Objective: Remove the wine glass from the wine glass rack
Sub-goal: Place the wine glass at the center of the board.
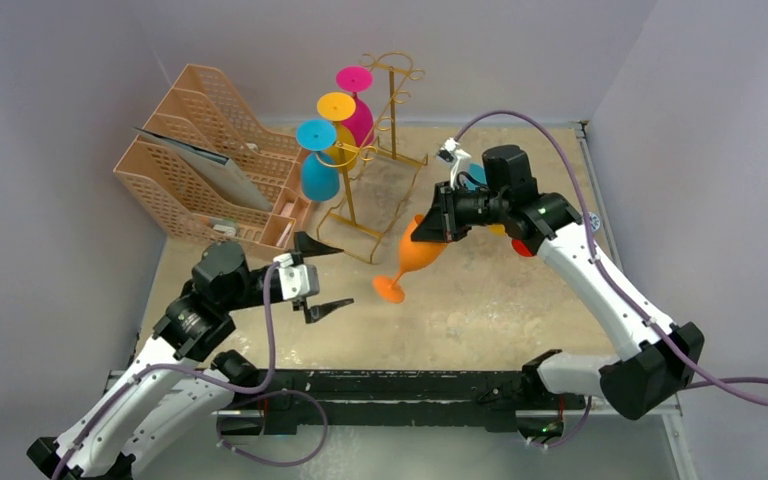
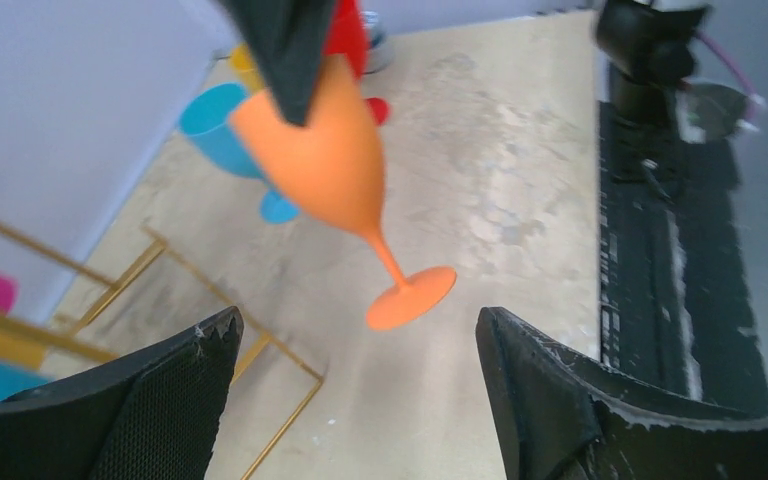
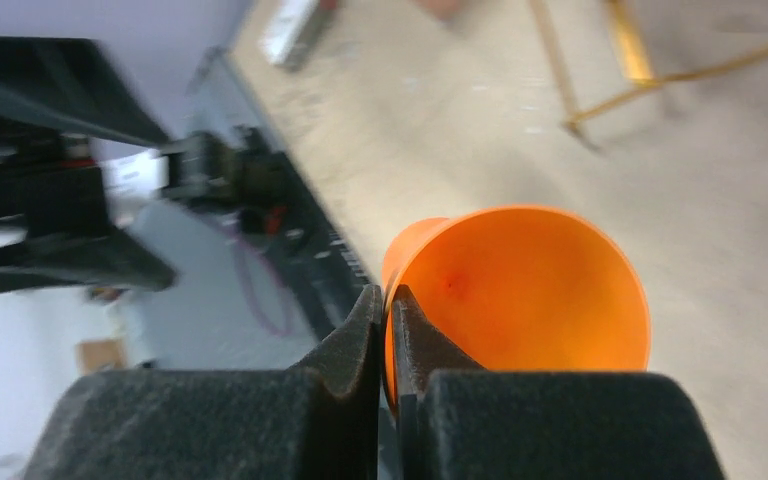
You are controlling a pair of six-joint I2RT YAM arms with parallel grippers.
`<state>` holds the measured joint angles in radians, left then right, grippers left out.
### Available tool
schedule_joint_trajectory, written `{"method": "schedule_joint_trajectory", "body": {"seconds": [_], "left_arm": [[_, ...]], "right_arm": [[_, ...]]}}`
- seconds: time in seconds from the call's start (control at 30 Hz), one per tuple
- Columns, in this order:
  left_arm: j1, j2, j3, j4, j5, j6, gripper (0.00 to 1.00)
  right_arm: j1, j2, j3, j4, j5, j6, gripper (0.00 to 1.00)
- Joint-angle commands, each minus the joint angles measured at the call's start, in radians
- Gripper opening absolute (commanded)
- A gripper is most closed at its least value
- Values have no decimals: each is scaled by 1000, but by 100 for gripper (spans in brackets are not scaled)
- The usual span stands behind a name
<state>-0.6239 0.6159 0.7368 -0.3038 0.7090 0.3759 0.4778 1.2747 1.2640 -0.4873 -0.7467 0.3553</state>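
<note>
**Orange glass off the gold rack**

At far left stands a peach plastic lattice file organizer [image 1: 210, 170]. The left gripper [image 1: 343, 275] hangs released, jaws wide, near the tall gold wire wine glass rack [image 1: 348, 205], where a blue glass [image 1: 320, 178], a yellow glass [image 1: 336, 105] and a magenta glass [image 1: 360, 120] hang upside down. Right of the rack's base, the orange plastic wine glass [image 1: 422, 252] tilts in the air, foot lowest. The right gripper [image 1: 432, 226] is clenched on its rim.
</note>
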Motion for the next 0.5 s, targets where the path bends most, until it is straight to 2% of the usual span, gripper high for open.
{"method": "schedule_joint_trajectory", "body": {"seconds": [0.0,0.13,0.23,0.33,0.47], "left_arm": [[3,-48,-41,162,-275,-199,85],[3,-53,-62,190,-377,-307,87],[1,-17,-36,158,-472,-415,90],[3,30,31,79,-559,-497,90],[3,98,123,-58,-620,-547,91]], "right_arm": [[37,-71,17,-98,432,-169,0],[91,-102,-15,-65,716,-216,0],[106,-99,-20,-56,851,-225,0],[129,-83,-20,-35,943,-240,0],[152,-53,-30,19,963,-238,0]]}}
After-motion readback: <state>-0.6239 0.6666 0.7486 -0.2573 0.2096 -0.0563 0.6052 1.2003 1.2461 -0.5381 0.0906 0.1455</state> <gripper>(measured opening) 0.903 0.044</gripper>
